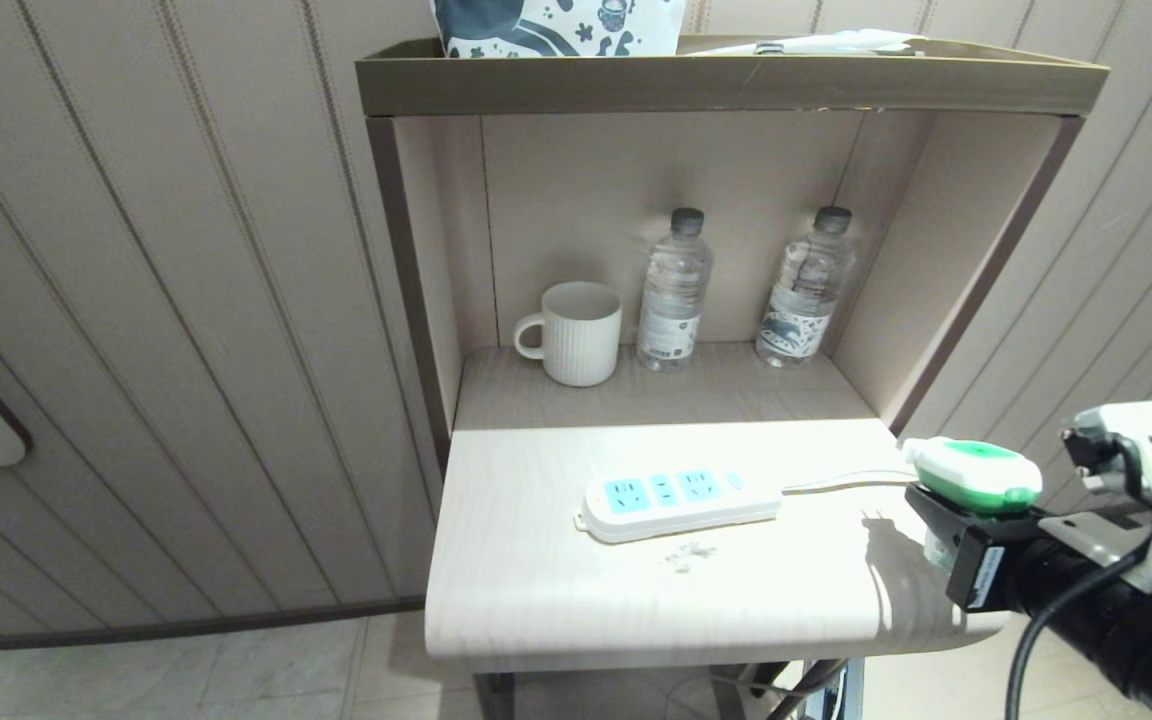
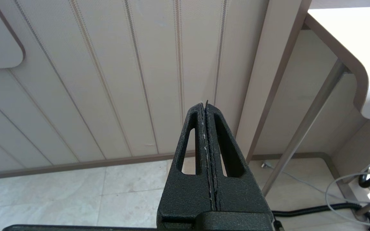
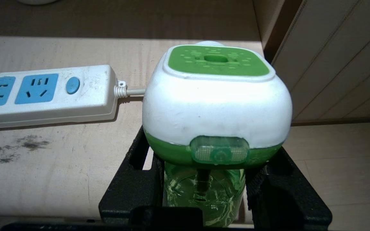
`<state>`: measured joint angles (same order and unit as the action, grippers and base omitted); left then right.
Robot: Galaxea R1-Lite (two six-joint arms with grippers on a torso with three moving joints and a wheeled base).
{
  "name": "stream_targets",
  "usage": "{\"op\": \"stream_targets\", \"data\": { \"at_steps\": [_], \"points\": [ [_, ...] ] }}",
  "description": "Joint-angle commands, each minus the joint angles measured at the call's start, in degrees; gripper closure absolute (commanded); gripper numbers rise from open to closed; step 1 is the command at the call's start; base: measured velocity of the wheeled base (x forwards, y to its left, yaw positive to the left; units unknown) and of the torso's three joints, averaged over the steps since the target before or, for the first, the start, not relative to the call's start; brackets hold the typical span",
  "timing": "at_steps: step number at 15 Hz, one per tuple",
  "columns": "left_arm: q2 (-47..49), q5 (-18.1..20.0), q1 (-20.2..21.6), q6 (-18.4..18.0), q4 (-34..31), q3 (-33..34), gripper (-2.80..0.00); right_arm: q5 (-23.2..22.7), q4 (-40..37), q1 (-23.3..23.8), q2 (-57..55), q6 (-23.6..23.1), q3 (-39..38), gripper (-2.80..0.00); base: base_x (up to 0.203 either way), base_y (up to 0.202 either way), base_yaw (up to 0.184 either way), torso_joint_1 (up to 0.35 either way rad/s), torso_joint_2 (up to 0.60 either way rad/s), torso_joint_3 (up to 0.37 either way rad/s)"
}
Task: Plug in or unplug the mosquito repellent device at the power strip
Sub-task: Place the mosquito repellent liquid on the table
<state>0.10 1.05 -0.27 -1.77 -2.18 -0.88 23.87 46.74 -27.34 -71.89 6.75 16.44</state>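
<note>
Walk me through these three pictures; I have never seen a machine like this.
This is a two-armed robot. The head camera looks down at a small table bearing a white power strip, with a mug and two water bottles on the shelf behind. The right claw, at the table's right edge, grips a green and white mosquito repellent device by its liquid bottle; its wrist camera shows that close up. The left wrist camera shows the left claw shut, empty, parked low beside the table.
</note>
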Motion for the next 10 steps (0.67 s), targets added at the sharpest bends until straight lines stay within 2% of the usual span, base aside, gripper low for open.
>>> {"op": "stream_targets", "data": {
  "at_steps": [1, 3, 7, 10],
  "points": [
    [0.08, 0.01, 0.00, 0.02, -0.02, 0.01, 0.00, 0.12, 3.26, 0.27, -0.18, -0.07, -2.43, 0.00, 0.000, 0.000, 0.000, 0.000, 0.00, 0.000],
    [0.08, 0.01, 0.00, 0.02, -0.02, 0.00, 0.00, 0.12, 5.34, 0.46, -0.52, -0.11, -3.90, 0.00, 0.000, 0.000, 0.000, 0.000, 0.00, 0.000],
    [0.08, 0.01, 0.00, 0.02, -0.02, 0.00, 0.00, 0.11, 18.43, 1.77, -4.92, -1.01, -9.55, 0.00, 0.000, 0.000, 0.000, 0.000, 0.00, 0.000],
    [0.08, 0.01, 0.00, 0.02, -0.02, 0.00, 0.00, -0.36, 26.82, 8.16, -8.60, -2.53, -12.65, 0.00, 0.000, 0.000, 0.000, 0.000, 0.00, 0.000]
  ]
}}
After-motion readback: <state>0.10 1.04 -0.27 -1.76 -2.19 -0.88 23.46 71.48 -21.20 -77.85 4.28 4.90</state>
